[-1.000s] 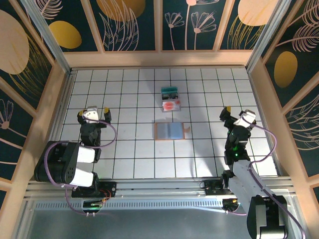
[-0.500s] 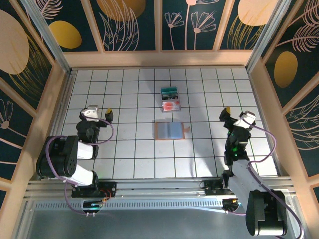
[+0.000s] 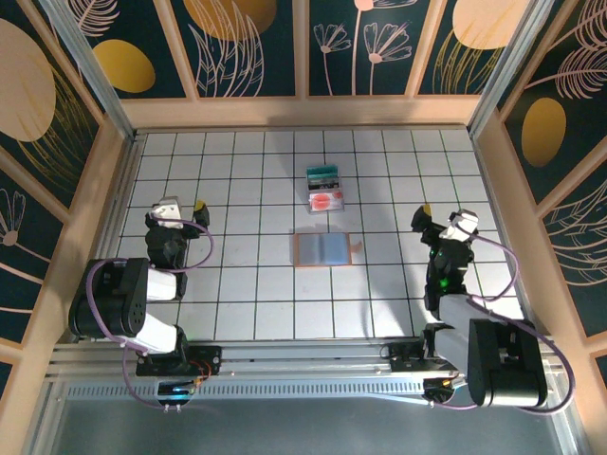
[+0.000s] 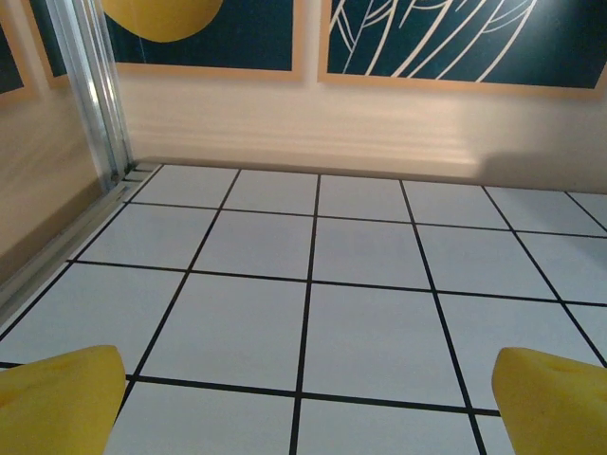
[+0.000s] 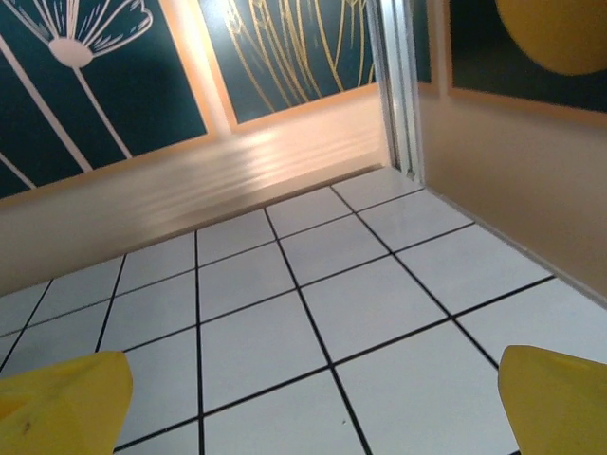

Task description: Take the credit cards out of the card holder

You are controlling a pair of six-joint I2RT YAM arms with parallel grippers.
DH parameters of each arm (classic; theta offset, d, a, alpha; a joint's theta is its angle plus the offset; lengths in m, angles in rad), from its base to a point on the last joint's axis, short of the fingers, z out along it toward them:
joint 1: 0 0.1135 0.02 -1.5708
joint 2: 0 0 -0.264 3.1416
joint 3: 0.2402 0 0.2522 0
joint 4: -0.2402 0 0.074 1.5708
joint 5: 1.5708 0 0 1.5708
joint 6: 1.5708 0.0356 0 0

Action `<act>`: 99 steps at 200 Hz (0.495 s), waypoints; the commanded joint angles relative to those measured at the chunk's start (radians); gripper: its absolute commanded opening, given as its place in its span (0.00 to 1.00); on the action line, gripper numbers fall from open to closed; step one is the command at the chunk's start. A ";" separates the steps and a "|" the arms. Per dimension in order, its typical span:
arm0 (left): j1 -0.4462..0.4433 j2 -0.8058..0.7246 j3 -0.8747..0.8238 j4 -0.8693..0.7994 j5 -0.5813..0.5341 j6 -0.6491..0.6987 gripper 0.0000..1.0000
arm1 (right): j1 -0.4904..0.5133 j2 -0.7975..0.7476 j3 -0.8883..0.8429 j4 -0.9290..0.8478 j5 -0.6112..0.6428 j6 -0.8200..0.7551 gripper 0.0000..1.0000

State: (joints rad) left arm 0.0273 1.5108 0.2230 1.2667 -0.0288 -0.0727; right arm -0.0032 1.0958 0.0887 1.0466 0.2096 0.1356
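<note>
White tiled table [image 3: 247,294] with black grout lines, boxed in by dark teal wall panels [image 3: 251,43] with gold leaf and flower drawings. Left side: left gripper [image 3: 177,210] hovers over bare tiles, jaws spread fully, nothing between its yellow pads [image 4: 57,403]. Centre: card holder [image 3: 323,249] lies flat and opened, blue-grey inner face up, side tab pointing right, well apart from both arms. Just beyond it lies a pink-white card [image 3: 325,200] with a red spot, and a teal card [image 3: 322,176] just beside that on its far side; any print is too small to read. Right side: right gripper [image 3: 442,218] likewise wide open and empty, over bare tiles near the right wall.
</note>
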 commanded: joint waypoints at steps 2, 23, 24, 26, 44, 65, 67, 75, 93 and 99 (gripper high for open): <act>0.007 0.006 0.009 0.014 -0.005 -0.018 0.99 | -0.006 0.081 -0.006 0.182 -0.052 -0.032 0.99; 0.007 0.006 0.009 0.014 -0.005 -0.018 0.99 | -0.007 0.154 0.017 0.206 -0.071 -0.070 0.99; 0.006 0.006 0.009 0.014 -0.004 -0.018 0.99 | -0.007 0.157 0.018 0.209 -0.072 -0.071 0.99; 0.006 0.008 0.009 0.014 -0.004 -0.018 0.99 | -0.007 0.164 0.018 0.214 -0.073 -0.072 0.99; 0.006 0.007 0.009 0.014 -0.005 -0.018 0.99 | -0.006 0.223 0.024 0.259 -0.091 -0.092 0.99; 0.006 0.006 0.009 0.014 -0.006 -0.018 0.99 | -0.008 0.292 0.029 0.327 -0.090 -0.100 0.99; 0.006 0.007 0.009 0.014 -0.005 -0.018 0.99 | -0.008 0.297 0.029 0.328 -0.090 -0.100 0.99; 0.006 0.007 0.008 0.014 -0.005 -0.018 0.99 | -0.008 0.319 0.036 0.331 -0.094 -0.100 0.99; 0.007 0.007 0.009 0.015 -0.005 -0.018 0.99 | -0.010 0.394 0.050 0.370 -0.098 -0.099 0.99; 0.006 0.006 0.008 0.014 -0.005 -0.018 0.99 | -0.010 0.422 0.056 0.383 -0.101 -0.100 0.99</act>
State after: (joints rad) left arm 0.0273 1.5105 0.2230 1.2667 -0.0326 -0.0731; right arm -0.0055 1.4395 0.1089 1.3041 0.1238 0.0578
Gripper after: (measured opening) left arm 0.988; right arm 0.992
